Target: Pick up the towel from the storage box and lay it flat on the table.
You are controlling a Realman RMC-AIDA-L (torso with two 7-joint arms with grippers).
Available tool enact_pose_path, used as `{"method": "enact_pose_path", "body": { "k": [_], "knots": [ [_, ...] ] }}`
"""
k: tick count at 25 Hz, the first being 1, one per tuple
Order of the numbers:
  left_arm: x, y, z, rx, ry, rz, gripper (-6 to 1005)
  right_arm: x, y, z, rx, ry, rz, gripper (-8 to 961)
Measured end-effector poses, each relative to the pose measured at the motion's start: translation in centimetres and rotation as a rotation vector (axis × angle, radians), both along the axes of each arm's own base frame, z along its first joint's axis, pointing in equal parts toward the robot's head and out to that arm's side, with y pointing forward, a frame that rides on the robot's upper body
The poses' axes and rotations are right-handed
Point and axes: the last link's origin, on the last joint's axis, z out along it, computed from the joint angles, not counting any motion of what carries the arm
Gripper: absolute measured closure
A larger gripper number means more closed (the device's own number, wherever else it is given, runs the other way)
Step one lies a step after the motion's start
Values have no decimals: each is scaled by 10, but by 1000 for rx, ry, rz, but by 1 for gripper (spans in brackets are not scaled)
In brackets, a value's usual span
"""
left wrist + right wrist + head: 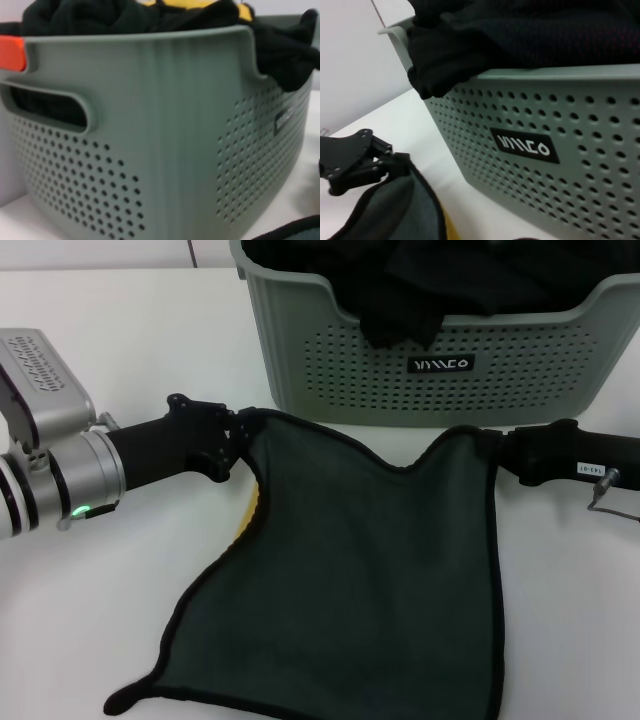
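Note:
The towel [370, 570] lies dark green face up on the white table [120, 340], in front of the storage box [340, 360]. Its near part rests on the tabletop, and a strip of yellow underside [250, 515] shows at its left edge. My left gripper [240, 432] is shut on the towel's far left corner. My right gripper [497, 452] is shut on the far right corner. The right wrist view shows the left gripper [385, 162] pinching the towel [390, 205] beside the storage box [600, 165]. A bit of the towel's edge [295, 231] shows in the left wrist view.
Black cloths [400, 300] fill the storage box, and one hangs over its front rim [435, 75]. The box wall [165, 125] stands just behind both grippers. An orange object [11, 52] sits at the box's rim. Bare table lies left and right of the towel.

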Motion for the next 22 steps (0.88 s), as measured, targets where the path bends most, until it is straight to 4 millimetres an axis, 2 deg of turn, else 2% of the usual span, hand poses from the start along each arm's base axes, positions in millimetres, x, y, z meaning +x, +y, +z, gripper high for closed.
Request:
{"method": "enact_pose_path", "body": {
  "k": [4, 5, 13, 17, 22],
  "knots": [
    [-5, 3, 1, 22, 14, 31, 936, 2, -3, 0, -7, 10, -7, 941],
    [-5, 3, 1, 22, 14, 31, 908, 3, -4, 1, -6, 15, -12, 941],
    [-16, -1, 14, 101, -37, 91, 678, 9, -23, 10, -12, 86, -9, 627],
    [-16, -17, 17, 107, -90, 78, 555, 1, -48, 23, -38, 154, 108, 453],
    [2, -49, 17, 27, -227, -47, 403, -16, -76, 41, -19, 280, 325, 284]
  ]
}}
